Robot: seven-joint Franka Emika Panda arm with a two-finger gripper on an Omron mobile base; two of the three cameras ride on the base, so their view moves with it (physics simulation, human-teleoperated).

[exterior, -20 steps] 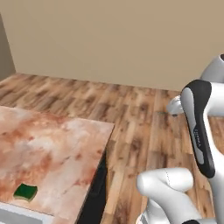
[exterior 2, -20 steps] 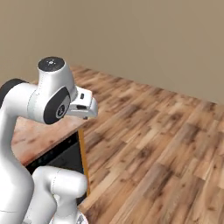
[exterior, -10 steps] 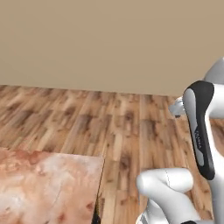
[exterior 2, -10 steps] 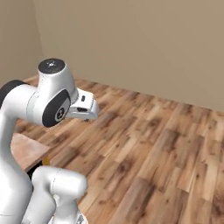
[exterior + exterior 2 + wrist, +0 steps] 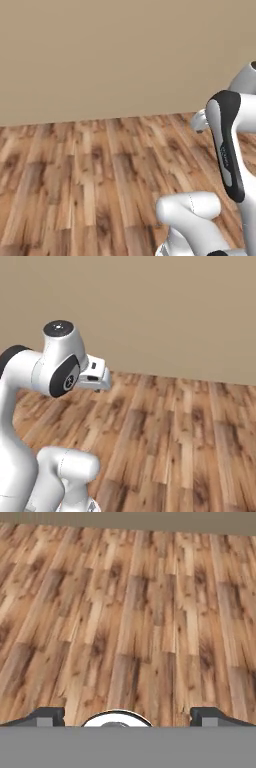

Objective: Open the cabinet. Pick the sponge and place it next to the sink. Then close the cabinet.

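Observation:
The cabinet, the sponge and the sink are out of view. My gripper (image 5: 131, 717) is open, its two dark fingertips (image 5: 48, 716) standing far apart with nothing between them, over bare plank floor. In the right base view the hand (image 5: 95, 375) juts forward from the raised white arm, level with the foot of the wall. The left base view catches the hand (image 5: 200, 120) behind the dark forearm.
Brown wooden plank floor (image 5: 100, 170) stretches ahead to a plain beige wall (image 5: 115, 55). The same floor (image 5: 180, 436) and wall (image 5: 165, 306) fill the right base view. The floor (image 5: 140, 612) lies under the hand.
The whole picture has shifted: the base has turned, and the marble counter with the green sponge has slid out of both base views. The arm holds the same pose, gripper still open.

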